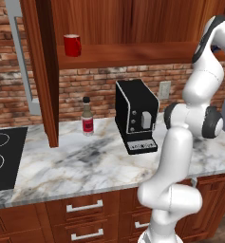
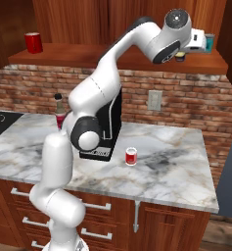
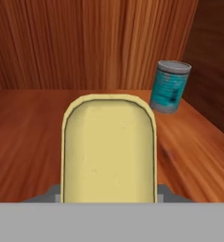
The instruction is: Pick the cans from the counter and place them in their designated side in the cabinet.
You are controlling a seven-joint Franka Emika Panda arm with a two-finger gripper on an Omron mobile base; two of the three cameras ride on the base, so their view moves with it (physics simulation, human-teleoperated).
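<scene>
My gripper [image 2: 185, 53] is raised to the right end of the cabinet shelf [image 2: 88, 58], shut on the dark blue can [image 2: 180, 57]. In the hand view its yellow top [image 3: 108, 146] stands between the fingers, just above the shelf plank [image 3: 23, 137]. The red can with a white top [image 2: 131, 156] stands upright on the marble counter [image 2: 181, 166], right of the coffee machine. The cabinet's wooden back wall [image 3: 85, 42] is close ahead of the hand.
A teal can [image 3: 169, 87] stands on the shelf at the far right, also seen as a teal can [image 2: 209, 42] beside the hand. A red mug [image 1: 72, 45] sits at the shelf's left. A black coffee machine [image 1: 135, 114] and a dark bottle [image 1: 87, 116] stand on the counter.
</scene>
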